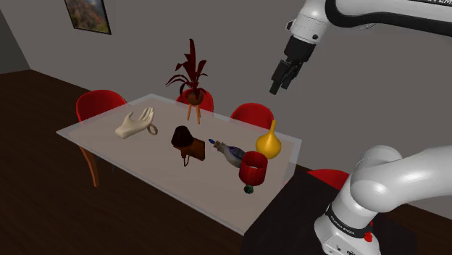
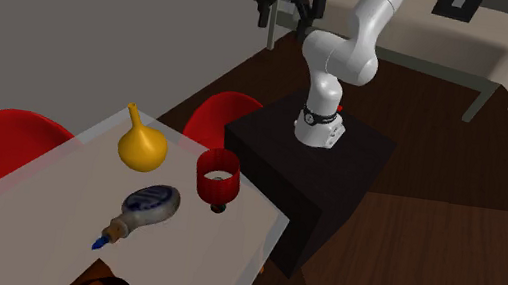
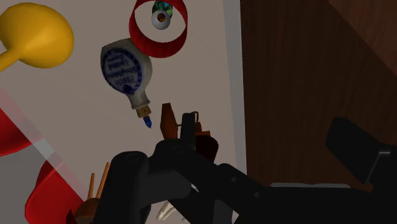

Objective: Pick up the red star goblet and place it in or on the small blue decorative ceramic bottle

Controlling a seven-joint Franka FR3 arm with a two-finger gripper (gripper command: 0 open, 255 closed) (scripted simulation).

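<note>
The red goblet [image 1: 253, 169] [image 2: 217, 177] stands upright near the table edge closest to the stand. From above, in the wrist view, the goblet [image 3: 137, 32] shows as a red ring. Beside it lies the small bottle [image 1: 232, 153] [image 2: 147, 207] [image 3: 125, 67], white with a blue pattern and a blue tip, on its side. My gripper [image 1: 279, 81] [image 2: 287, 0] [image 3: 254, 162] hangs high above the table, well apart from both, open and holding nothing.
A yellow gourd vase [image 1: 268, 143] [image 2: 140, 143] [image 3: 35, 35] stands close behind the goblet. Further along the table [image 1: 109, 138] are a brown object [image 1: 185, 143], a cream hand sculpture [image 1: 135, 124] and a red potted plant [image 1: 191, 78]. Red chairs [image 1: 98, 103] ring the table.
</note>
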